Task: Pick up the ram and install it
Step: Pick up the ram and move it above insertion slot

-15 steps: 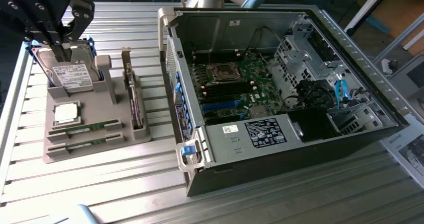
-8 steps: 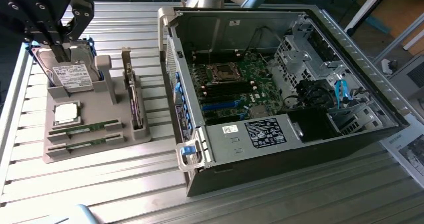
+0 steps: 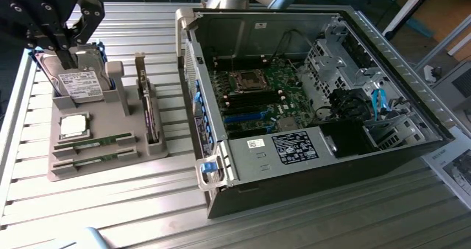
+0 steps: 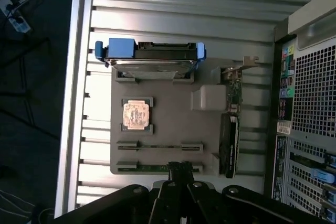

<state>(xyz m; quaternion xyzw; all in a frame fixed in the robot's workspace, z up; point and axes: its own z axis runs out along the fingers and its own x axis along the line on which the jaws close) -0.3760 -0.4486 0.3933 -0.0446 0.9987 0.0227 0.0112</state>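
Gripper (image 3: 65, 61): black fingers pressed together, pinching nothing, hanging above the hard drive end of the holder; in the wrist view (image 4: 178, 167) the tips sit in line with the near ram.
Ram (image 3: 96, 143): long thin green board with small dark chips, standing on its long edge in a slot of the holder, at the end away from the hard drive; wrist view (image 4: 157, 145).
Second ram (image 3: 94, 160): same look, in the next slot, parallel and just beside the first, nearer the holder's edge; wrist view (image 4: 152, 168).
Ram count: 2, both in the holder and untouched.
Holder (image 3: 118, 119): 1 gray tray on the table, at the exterior view's left of the computer case.
Hard drive (image 3: 81, 84): 1, silver, upright in the holder, white label, print too small to read, blue side rails.
Processor (image 3: 75, 126): 1, square, silver, flat between hard drive and ram.
Card (image 3: 151, 116): standing on edge at the holder's side nearest the case; count unclear.
Computer case (image 3: 309, 194): 1, black, lying open, green motherboard (image 3: 272, 89) showing.
Case stickers: one black (image 3: 294, 147), one small white beside it, text unreadable.
Table (image 3: 147, 210): ribbed metal.
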